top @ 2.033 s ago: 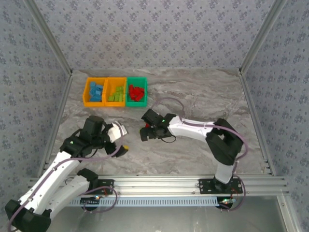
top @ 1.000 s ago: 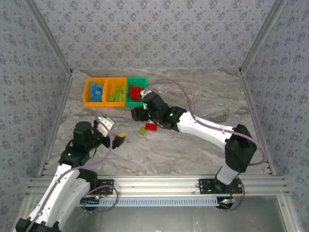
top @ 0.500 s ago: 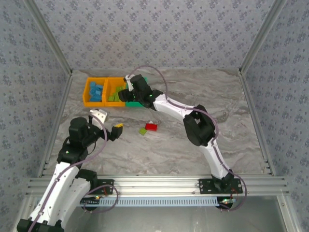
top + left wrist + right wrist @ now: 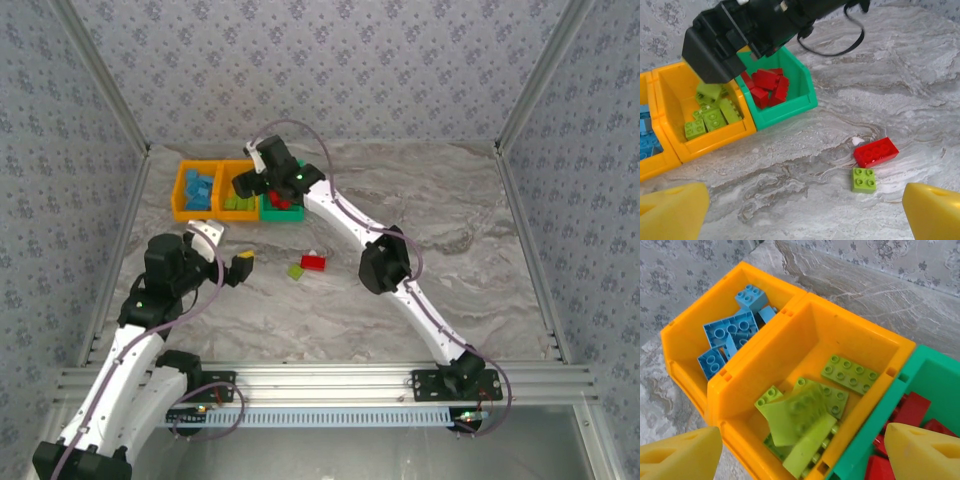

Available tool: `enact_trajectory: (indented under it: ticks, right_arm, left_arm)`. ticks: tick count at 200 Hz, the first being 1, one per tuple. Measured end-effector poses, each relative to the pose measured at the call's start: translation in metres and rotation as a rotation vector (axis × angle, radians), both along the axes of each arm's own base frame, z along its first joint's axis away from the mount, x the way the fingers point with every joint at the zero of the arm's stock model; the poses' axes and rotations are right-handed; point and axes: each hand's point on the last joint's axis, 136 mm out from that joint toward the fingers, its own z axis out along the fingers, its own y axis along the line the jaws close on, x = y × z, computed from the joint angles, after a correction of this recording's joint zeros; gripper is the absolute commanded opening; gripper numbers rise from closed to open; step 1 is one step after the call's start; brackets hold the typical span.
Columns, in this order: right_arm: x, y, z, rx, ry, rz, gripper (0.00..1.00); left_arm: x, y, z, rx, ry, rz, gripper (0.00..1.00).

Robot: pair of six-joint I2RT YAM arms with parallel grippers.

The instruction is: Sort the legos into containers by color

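On the far left part of the desk (image 4: pixel 430 210) stand the left bin (image 4: pixel 715 305), the middle bin (image 4: pixel 840 335) and the right bin (image 4: pixel 920 370), joined wall to wall in one row. In each lies a heap: the left bin's bricks (image 4: pixel 732 332), the middle bin's bricks (image 4: pixel 850 372), the right bin's bricks (image 4: pixel 767 85). My right pincer (image 4: pixel 802 447) hangs above the middle bin. Nearer than the right bin, two bricks lie on the desk just beside each other: the left loose brick (image 4: pixel 296 270) and, a little farther, the right loose brick (image 4: pixel 313 262). My left pincer (image 4: pixel 226 250) is left of them, nearer than the bins.
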Motion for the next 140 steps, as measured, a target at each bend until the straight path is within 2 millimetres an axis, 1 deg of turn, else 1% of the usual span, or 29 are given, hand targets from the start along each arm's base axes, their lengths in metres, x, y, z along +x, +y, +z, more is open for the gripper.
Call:
enact_trajectory:
  ticks: [29, 49, 58, 75, 86, 100, 124, 140]
  right_arm:
    - [-0.011, -0.014, 0.008, -0.091, 0.003, 0.013, 0.88]
    - [-0.022, -0.025, 0.020, -0.148, -0.003, 0.029, 0.90]
    - [-0.025, -0.029, 0.029, -0.161, -0.015, 0.036, 0.91]
    - [-0.036, -0.038, 0.033, -0.207, -0.005, 0.049, 0.93]
    - [-0.042, -0.044, 0.028, -0.243, 0.015, 0.058, 0.95]
    - [-0.052, -0.054, 0.015, -0.309, 0.059, 0.074, 1.00]
    - [-0.069, -0.074, -0.003, -0.411, 0.139, 0.105, 1.00]
    - [-0.080, -0.092, -0.006, -0.469, 0.200, 0.112, 1.00]
  left_arm:
    - [0.001, 0.003, -0.007, 0.022, 0.026, 0.016, 0.99]
    - [0.001, 0.005, -0.008, 0.027, 0.030, 0.023, 0.99]
    - [0.000, 0.005, -0.008, 0.027, 0.032, 0.023, 0.99]
    - [0.001, 0.005, -0.011, 0.029, 0.042, 0.021, 0.99]
    - [0.001, 0.004, -0.014, 0.030, 0.058, 0.017, 0.99]
    - [0.001, 0.002, -0.020, 0.034, 0.083, 0.012, 0.99]
    - [0.001, 0.001, -0.026, 0.035, 0.111, 0.003, 0.99]
    - [0.000, -0.002, -0.028, 0.030, 0.121, -0.011, 0.99]
